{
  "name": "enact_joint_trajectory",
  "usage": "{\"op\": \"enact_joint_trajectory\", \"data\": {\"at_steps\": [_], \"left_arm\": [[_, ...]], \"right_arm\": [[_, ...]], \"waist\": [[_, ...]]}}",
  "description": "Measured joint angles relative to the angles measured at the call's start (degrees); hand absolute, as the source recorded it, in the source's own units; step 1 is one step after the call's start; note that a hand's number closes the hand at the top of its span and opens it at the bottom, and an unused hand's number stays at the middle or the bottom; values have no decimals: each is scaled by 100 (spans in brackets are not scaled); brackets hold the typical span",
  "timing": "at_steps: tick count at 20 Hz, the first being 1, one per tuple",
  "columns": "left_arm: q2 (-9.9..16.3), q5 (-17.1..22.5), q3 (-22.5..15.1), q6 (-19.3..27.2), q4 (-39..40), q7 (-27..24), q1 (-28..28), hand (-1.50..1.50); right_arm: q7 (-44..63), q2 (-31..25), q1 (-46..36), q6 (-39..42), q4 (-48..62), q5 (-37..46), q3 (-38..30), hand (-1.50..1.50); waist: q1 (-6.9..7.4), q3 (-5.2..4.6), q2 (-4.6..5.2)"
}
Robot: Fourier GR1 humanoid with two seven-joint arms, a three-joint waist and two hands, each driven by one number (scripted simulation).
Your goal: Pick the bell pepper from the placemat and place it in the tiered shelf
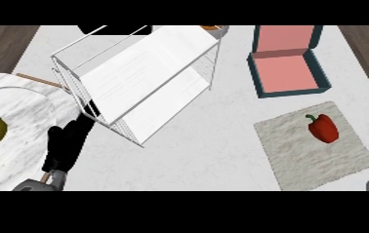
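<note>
Glossy red bell pepper [323, 127] lies on rough grey placemat [314, 146], near right. White wire tiered shelf [144, 81] left of centre. Left hand [65, 146] near left, fingers relaxed, straight, holding nothing.

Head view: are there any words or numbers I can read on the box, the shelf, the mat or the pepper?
None: no words, numbers or signs show anywhere.
Open box: plain pink inside, dark blue-green outside.
Tiered shelf: plain white.
Placemat: plain grey.
Bell pepper: plain red.
Left hand: plain black.
</note>
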Motion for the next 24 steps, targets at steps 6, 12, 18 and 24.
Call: {"op": "enact_joint_trajectory", "data": {"at_steps": [6,12,18,24], "left_arm": [[-184,-158,-87,-186,395,-170,-37,0],[-356,-293,-103,-190,552,-265,-27,0],[-296,-255,-11,-326,637,-270,-121,0],[-431,-350,-17,-278,714,-160,-230,0]], "right_arm": [[-1071,-323,-433,1223,825,163,124,-150],[-242,-771,-547,1798,213,561,695,-150],[816,-1440,-651,1259,-563,2067,1546,-150],[2551,-1274,-992,837,-1435,3290,2368,-150]], "waist": [[47,0,-33],[27,-20,-67],[82,-38,-69],[74,-29,-71]]}}
